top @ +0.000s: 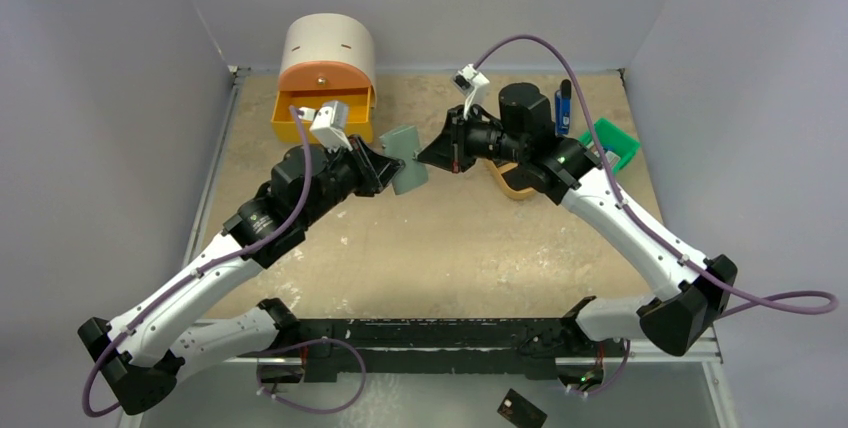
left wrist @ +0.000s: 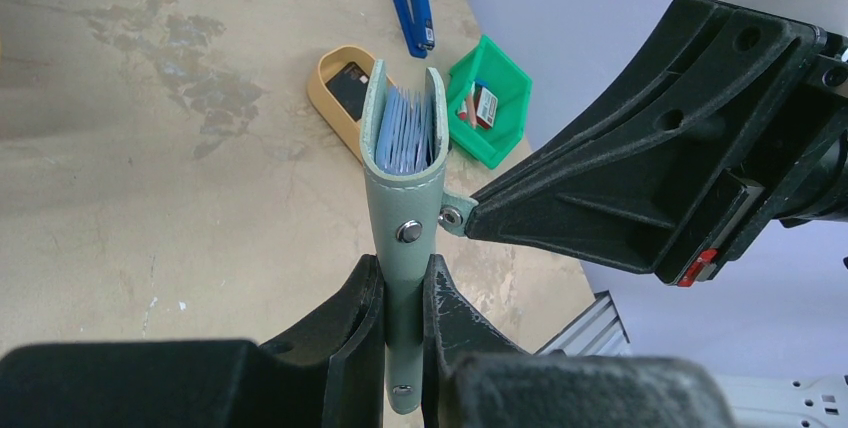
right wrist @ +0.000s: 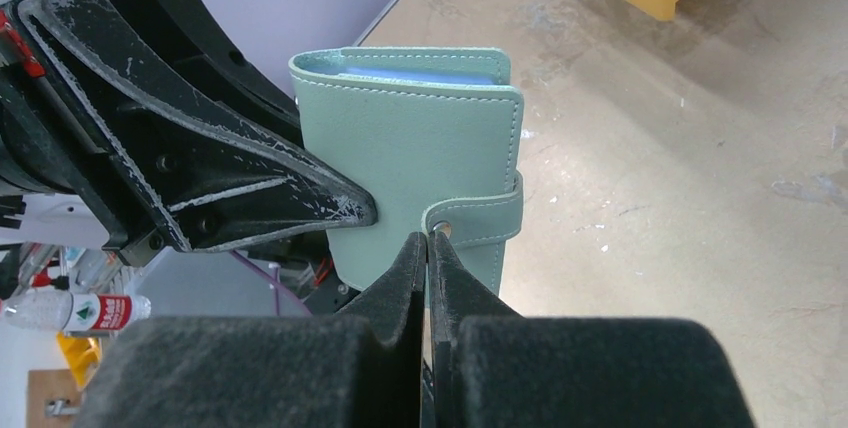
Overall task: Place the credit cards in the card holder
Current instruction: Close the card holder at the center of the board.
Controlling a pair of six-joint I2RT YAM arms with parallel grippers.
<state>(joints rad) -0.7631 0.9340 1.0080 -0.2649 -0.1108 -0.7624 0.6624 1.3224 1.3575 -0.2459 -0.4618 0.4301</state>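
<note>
1. When you look down from above, you find the card holder (top: 408, 173) held clear of the surface (top: 430, 248), between the two arms and toward the far half.
2. Your left pincer (left wrist: 403, 273) is closed on the holder's lower end. One finger presses each cover, and the holder stands up from them edge-on to that wrist camera.
3. At the holder's upper end you can see the pale blue pockets (left wrist: 405, 133) packed between the two covers.
4. Your right pincer (right wrist: 428, 246) is fully closed, its tips pinching the little side tab (right wrist: 485, 218) right by the snap. The holder's body sits just beyond those tips, its broad face toward that wrist camera.
5. The two pincers meet the holder from opposite sides. In the right wrist view, your left pincer's finger lies against the holder's left part.
6. One credit card (left wrist: 348, 86), black, lies in the tan oval tray (left wrist: 318, 98) on the surface, well apart from the holder and just beside the green bin (left wrist: 480, 148).
7. Another black card (top: 520, 410) lies off the surface, past its near edge by the arm bases.
8. A blue tool (left wrist: 410, 13) lies beyond the bin, and an orange and cream box (top: 325, 68) stands at the far left.
</note>
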